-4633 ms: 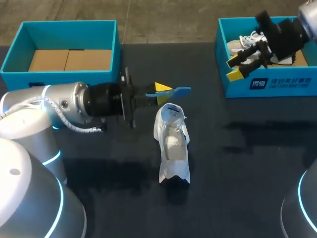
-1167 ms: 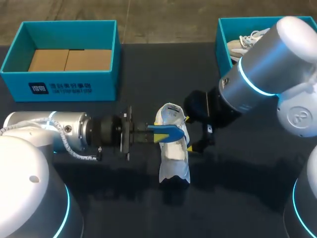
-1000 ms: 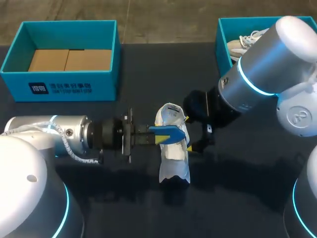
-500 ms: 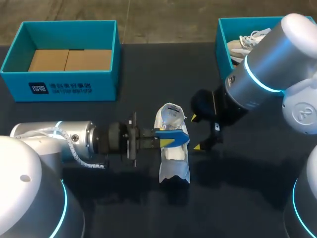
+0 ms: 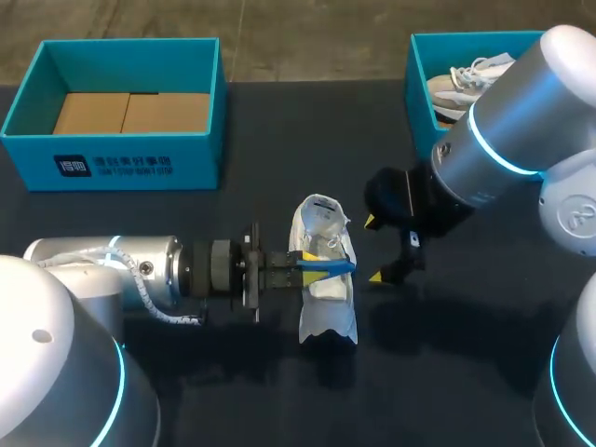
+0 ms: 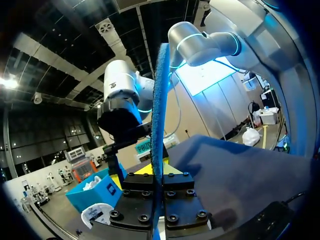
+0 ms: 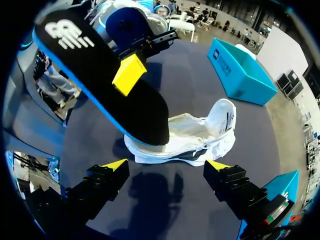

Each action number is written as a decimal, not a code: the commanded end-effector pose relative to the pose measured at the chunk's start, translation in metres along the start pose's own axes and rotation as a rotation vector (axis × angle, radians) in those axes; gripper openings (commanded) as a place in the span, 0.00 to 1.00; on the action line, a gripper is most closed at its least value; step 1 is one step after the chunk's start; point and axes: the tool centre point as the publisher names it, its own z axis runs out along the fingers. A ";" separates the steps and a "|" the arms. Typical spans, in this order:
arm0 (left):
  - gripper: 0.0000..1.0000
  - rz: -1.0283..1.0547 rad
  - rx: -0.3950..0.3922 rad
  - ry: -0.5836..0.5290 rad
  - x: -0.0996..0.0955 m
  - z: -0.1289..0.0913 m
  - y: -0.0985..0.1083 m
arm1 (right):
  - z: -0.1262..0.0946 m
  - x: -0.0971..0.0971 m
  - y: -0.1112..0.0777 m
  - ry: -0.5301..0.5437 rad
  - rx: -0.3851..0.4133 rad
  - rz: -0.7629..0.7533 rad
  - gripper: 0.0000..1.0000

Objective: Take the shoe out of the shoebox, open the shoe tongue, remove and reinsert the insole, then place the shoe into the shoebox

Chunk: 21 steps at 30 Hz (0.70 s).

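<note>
A white shoe [image 5: 326,289] lies on the dark table, toe toward the front edge. My left gripper [image 5: 300,264] is shut on a blue insole [image 5: 328,264], held on edge over the shoe's opening. In the left wrist view the insole [image 6: 160,115] rises edge-on from the shut gripper [image 6: 157,186]. The right wrist view shows the insole's black underside [image 7: 100,75], its end down at the shoe [image 7: 190,134]. My right gripper [image 5: 374,250] stands open just right of the shoe, nothing between its yellow tips; in its own view it [image 7: 165,167] hangs over bare table beside the shoe.
An open teal shoebox [image 5: 37,140] with a cardboard floor stands at the back left. A second teal box [image 5: 419,88] at the back right holds another white shoe [image 5: 466,79]. That left box also shows behind the shoe as a teal box [image 7: 240,70].
My left gripper carried the insole forward and down onto the shoe's opening. My right gripper came forward and down from over the back right box, to just right of the shoe.
</note>
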 end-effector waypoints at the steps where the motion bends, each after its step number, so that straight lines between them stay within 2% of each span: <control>1: 0.00 -0.002 -0.016 0.003 0.000 0.002 0.002 | 0.000 0.001 -0.001 -0.002 -0.001 -0.001 1.00; 12: 0.00 -0.072 -0.027 -0.042 -0.003 0.001 0.006 | 0.000 0.001 -0.001 -0.002 -0.001 -0.001 1.00; 21: 0.00 -0.160 -0.001 -0.080 -0.011 -0.001 -0.007 | 0.000 0.001 -0.001 -0.002 -0.001 -0.001 1.00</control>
